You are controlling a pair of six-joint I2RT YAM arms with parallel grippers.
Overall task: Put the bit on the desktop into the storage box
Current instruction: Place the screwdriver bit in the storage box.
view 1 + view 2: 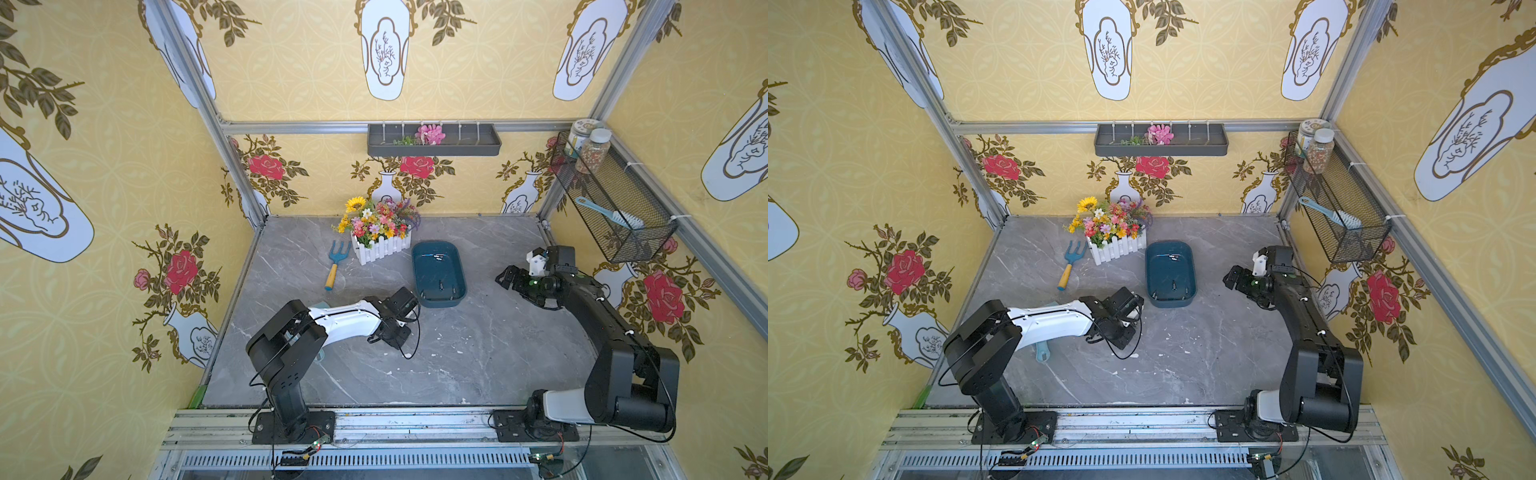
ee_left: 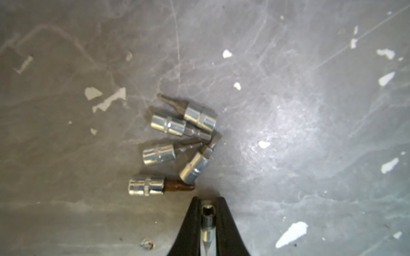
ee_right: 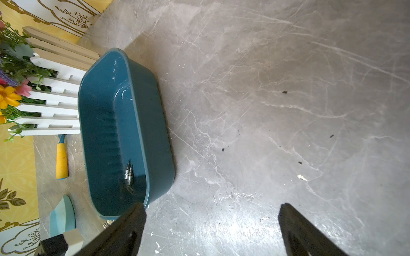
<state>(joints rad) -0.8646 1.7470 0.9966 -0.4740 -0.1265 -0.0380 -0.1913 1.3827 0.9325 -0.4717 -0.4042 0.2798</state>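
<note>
left claw (image 2: 207, 201): black fingers pressed in on one bit (image 2: 207, 223), pinching its chrome shank. the hollow socket end sits at the fingertips, and the slim point runs back toward the wrist and is cut off by the frame edge. whether it hangs clear of the desktop (image 2: 310, 133) cannot be told. in both top views this claw is hidden beneath its own wrist. five loose bits (image 2: 177, 146) lie in a touching huddle on the slab just beyond the fingertips, among them a brown-tipped bit (image 2: 155, 185). all are blurred, so tip shapes are hard to read. right claw (image 3: 213, 206): fingers spread wide with nothing between them, over bare slab near the storage box (image 3: 155, 124); the finger bases are cut off. the storage box is a dark teal tub on the desktop between the two arms, with a few stored bits (image 3: 129, 175) at one end, count unclear. pale blue scoop (image 1: 1043, 351): mostly covered by the left arm. surface: grey marble-look slab with thin white veins, white flecks and a few dark crumbs. on it are a blue garden fork (image 1: 336, 262) with a yellow handle and a white picket planter (image 1: 380, 247) of mixed flowers, just beside the tub. room: yellow wallpaper with roses and vases, on an aluminium frame. on the walls are a grey wall tray (image 1: 432, 143) with a pink bloom and a black mesh basket (image 1: 615, 208) holding two jars and a blue brush.
</note>
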